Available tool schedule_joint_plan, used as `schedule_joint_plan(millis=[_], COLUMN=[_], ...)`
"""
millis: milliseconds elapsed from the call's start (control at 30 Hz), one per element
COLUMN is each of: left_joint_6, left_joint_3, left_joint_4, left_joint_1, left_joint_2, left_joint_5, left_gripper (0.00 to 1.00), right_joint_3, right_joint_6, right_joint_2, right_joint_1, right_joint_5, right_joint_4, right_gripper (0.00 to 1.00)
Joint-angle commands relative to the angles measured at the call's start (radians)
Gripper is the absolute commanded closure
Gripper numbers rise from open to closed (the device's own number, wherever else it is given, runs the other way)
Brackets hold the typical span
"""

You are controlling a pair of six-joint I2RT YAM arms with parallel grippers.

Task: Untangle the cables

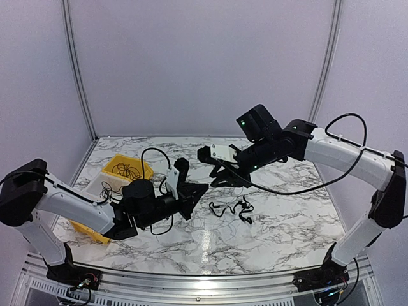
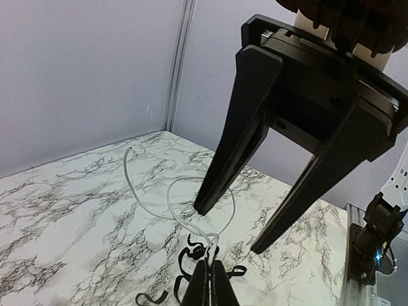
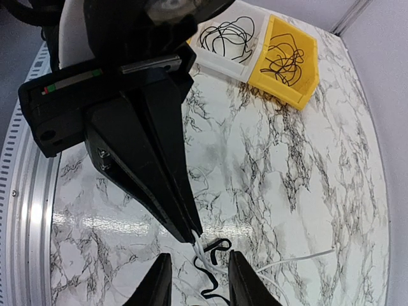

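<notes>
**White cable pinched, black knot down on the table**

Left tool [image 2: 207,268] clamped shut on a white cable [image 3: 299,257]. Black cables [image 1: 237,206] lying well below it, near the tabletop's [image 1: 287,223] middle. Right tool [image 3: 199,255] half spread, jaws by the white cable, gripping nothing. Step: pull-apart, I'd say. Next: right needs to close on the white cable, then draw away from left.

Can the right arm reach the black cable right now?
Probably not: the right gripper, fingers open, hangs well above the black cable, and the left gripper, shut on the white wire, crowds it.
</notes>
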Motion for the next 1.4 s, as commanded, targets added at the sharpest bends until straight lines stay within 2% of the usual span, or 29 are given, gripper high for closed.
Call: schedule_joint_plan(millis=[0, 267, 467, 567, 633, 700, 867, 933, 1033, 1367], left_joint_6=[-0.001, -0.001, -0.006, -0.006, -0.008, -0.006, 0.008, 0.005, -0.005, -0.003], left_joint_3=[0.028, 0.023, 0.019, 0.022, 0.03, 0.044, 0.114, 0.135, 0.14, 0.19], left_joint_4=[-0.005, -0.005, -0.005, -0.005, 0.0, 0.021, 0.051, 0.059, 0.104, 0.169], left_joint_1=[-0.003, -0.003, -0.004, -0.005, -0.005, -0.005, -0.005, -0.005, -0.005, 0.005], left_joint_2=[-0.038, -0.041, -0.043, -0.037, -0.025, -0.005, 0.07, 0.1, 0.137, 0.244], left_joint_5=[0.015, 0.011, 0.006, -0.022, -0.065, -0.098, -0.137, -0.198, -0.305, -0.546], left_gripper=[1.0, 1.0, 1.0, 1.0, 1.0, 0.93, 0.85, 0.88, 1.0, 1.0], right_joint_3=[0.005, 0.012, 0.021, 0.024, 0.028, 0.035, 0.056, 0.064, 0.072, 0.085], right_joint_6=[-0.006, 0.001, 0.01, 0.026, 0.036, 0.044, 0.061, 0.067, 0.076, 0.095], right_joint_2=[0.013, 0.037, 0.04, 0.04, 0.042, 0.048, 0.057, 0.056, 0.041, 0.012], right_joint_1=[0.005, 0.005, 0.005, 0.005, 0.005, 0.005, 0.005, 0.005, 0.005, 0.005], right_joint_5=[0.006, 0.012, 0.012, 0.017, 0.01, -0.01, -0.037, -0.045, -0.056, -0.12], right_joint_4=[-0.009, -0.008, 0.001, 0.006, 0.006, -0.001, -0.016, -0.024, -0.031, -0.047], right_gripper=[0.7, 0.74, 0.93, 0.98, 0.98, 0.99, 1.0, 1.0, 1.0, 1.0])
